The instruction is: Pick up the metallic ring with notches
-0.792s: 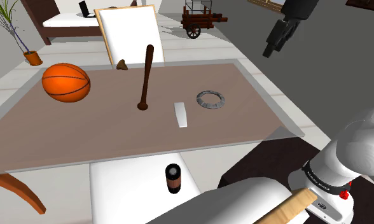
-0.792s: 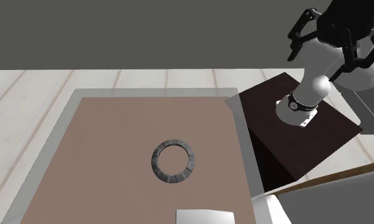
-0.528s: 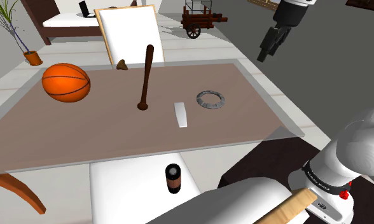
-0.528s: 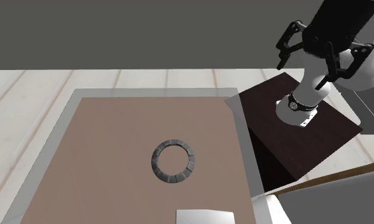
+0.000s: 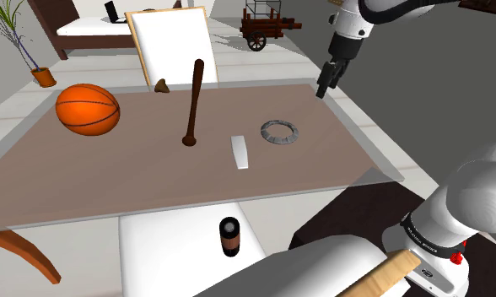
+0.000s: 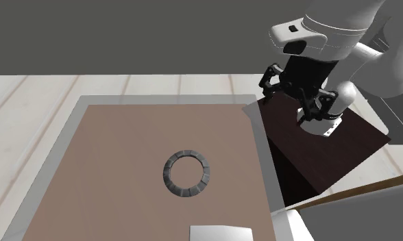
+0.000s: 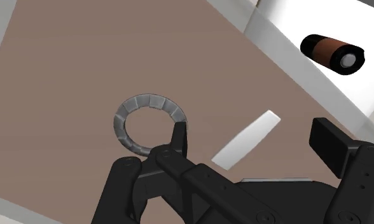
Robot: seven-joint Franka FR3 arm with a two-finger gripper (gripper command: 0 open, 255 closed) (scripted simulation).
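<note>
The grey notched ring (image 5: pixel 278 132) lies flat on the brown tabletop (image 5: pixel 137 173), near its right end in the shoulder view. My black gripper (image 5: pixel 326 80) hangs in the air above the table's far right corner, up and to the right of the ring, and holds nothing. Seen from the second exterior view, the ring (image 6: pixel 187 172) rests mid-table, and the gripper (image 6: pixel 296 96) is open to the right of the table's right edge. Through the wrist view, the ring (image 7: pixel 147 124) lies just beyond one fingertip (image 7: pixel 177 137), outside the open gripper (image 7: pixel 252 141).
A white flat strip (image 5: pixel 239 151) lies next to the ring, with a brown bat (image 5: pixel 193 101) and a basketball (image 5: pixel 87 108) farther left. A dark cylinder (image 5: pixel 229 235) stands on a white chair seat at the near side. The dark stand (image 6: pixel 330 150) adjoins the table.
The arm has swung down and to the shoulder view's left, bringing the gripper from off to the side to above the table's corner. The fingers stay open. The ring has not moved.
</note>
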